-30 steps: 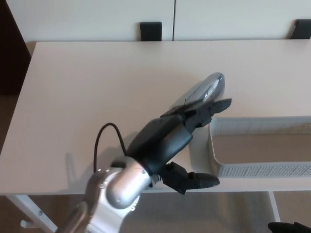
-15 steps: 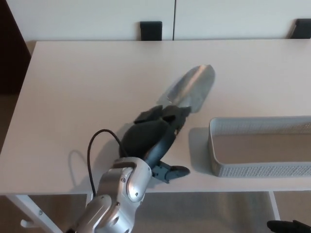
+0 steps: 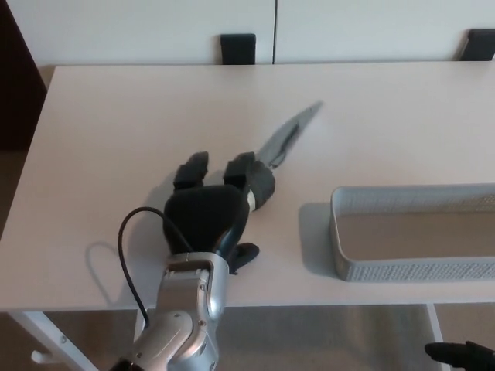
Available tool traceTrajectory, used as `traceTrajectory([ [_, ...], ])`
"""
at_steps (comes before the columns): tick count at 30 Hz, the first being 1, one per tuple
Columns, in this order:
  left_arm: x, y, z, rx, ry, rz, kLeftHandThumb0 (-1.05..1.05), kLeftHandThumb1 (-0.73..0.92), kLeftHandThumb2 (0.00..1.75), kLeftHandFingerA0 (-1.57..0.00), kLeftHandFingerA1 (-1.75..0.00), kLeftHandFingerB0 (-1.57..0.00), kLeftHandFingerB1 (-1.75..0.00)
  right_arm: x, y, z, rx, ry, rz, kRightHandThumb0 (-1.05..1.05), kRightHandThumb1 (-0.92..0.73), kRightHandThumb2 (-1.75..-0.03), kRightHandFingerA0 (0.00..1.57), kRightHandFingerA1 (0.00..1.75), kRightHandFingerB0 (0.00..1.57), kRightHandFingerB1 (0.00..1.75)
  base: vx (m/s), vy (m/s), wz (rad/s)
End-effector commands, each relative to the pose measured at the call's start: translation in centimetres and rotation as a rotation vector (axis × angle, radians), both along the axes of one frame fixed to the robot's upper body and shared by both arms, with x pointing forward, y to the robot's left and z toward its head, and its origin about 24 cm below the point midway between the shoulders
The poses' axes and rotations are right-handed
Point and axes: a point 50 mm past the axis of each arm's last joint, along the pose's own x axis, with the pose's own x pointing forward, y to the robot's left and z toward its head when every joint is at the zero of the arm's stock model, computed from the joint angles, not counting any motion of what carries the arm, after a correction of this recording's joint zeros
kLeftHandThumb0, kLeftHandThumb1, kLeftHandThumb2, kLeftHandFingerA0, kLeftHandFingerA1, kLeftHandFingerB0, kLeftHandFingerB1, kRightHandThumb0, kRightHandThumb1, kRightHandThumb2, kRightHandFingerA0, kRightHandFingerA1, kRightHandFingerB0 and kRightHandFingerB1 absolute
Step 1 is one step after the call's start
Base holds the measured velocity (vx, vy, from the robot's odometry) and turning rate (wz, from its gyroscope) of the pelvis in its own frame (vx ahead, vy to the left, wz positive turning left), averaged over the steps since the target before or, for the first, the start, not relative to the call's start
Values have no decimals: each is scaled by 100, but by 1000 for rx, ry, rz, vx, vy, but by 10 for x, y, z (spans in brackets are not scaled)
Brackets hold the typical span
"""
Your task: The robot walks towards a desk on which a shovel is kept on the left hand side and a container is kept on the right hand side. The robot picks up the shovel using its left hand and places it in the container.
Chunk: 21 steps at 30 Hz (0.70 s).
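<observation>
The shovel has a grey metal blade (image 3: 290, 135), turned nearly edge-on, and a black handle (image 3: 261, 188) with a pale band. My left hand (image 3: 209, 212) is over the middle of the desk and is open beside the handle, with two fingers (image 3: 192, 170) pointing away from me. The blade points up and right. The white mesh container (image 3: 402, 195) stands at the right front of the desk, a short gap right of the hand, and nothing is in it. A black tip at the bottom right edge may be my right hand (image 3: 462, 355); its state does not show.
The white desk (image 3: 116, 116) has its front edge just below my left hand. Two black brackets stand at its far edge. A black cable (image 3: 135, 232) loops from my left wrist.
My left hand has moved left with the shovel, away from the container. The blade has rolled from face-up to nearly edge-on.
</observation>
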Motion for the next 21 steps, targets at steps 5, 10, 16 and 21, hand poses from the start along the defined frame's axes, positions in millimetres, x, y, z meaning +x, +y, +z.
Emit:
traceTrajectory([
  [5,0,9,4,86,-146,59,-50,49,59,-6,-24,-7,-23,5,-7,2,-34,10,-2,-15,-51,-54,75,62,50,49,0,0,0],
  [10,-4,10,-1,52,-149,57,-51,50,55,-1,-25,-7,-25,0,-8,1,-38,19,7,-17,-52,-53,74,61,51,49,0,0,0],
  [16,1,12,-3,4,-58,81,-50,36,73,0,-25,-9,-30,2,-8,3,-47,18,5,-16,-51,-54,75,60,51,47,0,0,0],
  [21,13,15,-5,-105,109,9,-56,45,65,-10,-34,-6,-22,6,-7,3,-47,7,20,-15,-51,-54,75,60,51,48,0,0,0],
])
